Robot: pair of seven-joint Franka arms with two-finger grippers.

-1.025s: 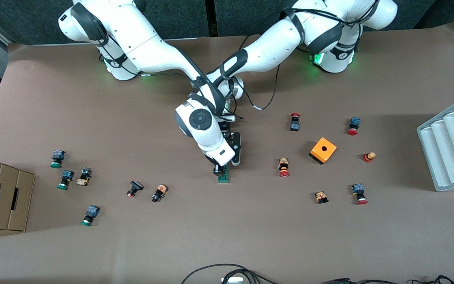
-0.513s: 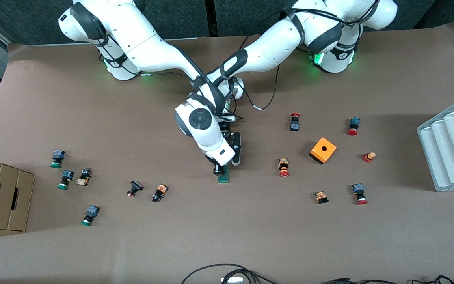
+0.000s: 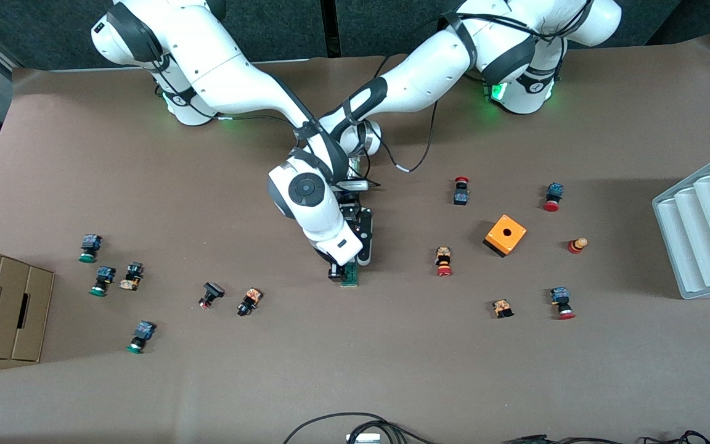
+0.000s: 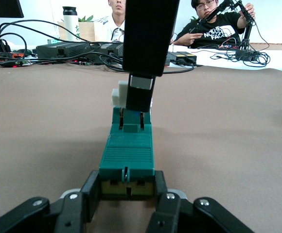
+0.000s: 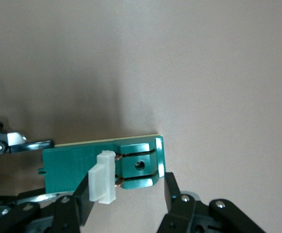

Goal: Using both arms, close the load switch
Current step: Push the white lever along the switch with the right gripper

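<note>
The brown table (image 3: 392, 370) has small push buttons scattered over it. The load switch (image 3: 350, 277) lies flat near the middle, a little nearer to the front camera than the two wrists that meet above it. Take 12 o'clock as pointing to the robots' bases. Then the orange cube (image 3: 505, 235) sits well apart at about 3 o'clock from the switch.

The left gripper (image 4: 126, 183) comes at the switch from 12 o'clock. Its jaws are clamped on the end of the green block, pinning it to the table.

The right gripper (image 5: 127, 187) hangs over the other end, and its jaws are apart. One finger is right against the white lever (image 5: 103, 177) and the other stands clear of it.

What has just changed is small. In the last second the right arm's wrist has risen a bit, taking its fingers along. The switch itself has not moved.

The lever still stands up (so the switch does not look closed yet). It seems the right arm has begun to work the lever while the left arm holds the block. The push on the lever is still to come.
</note>
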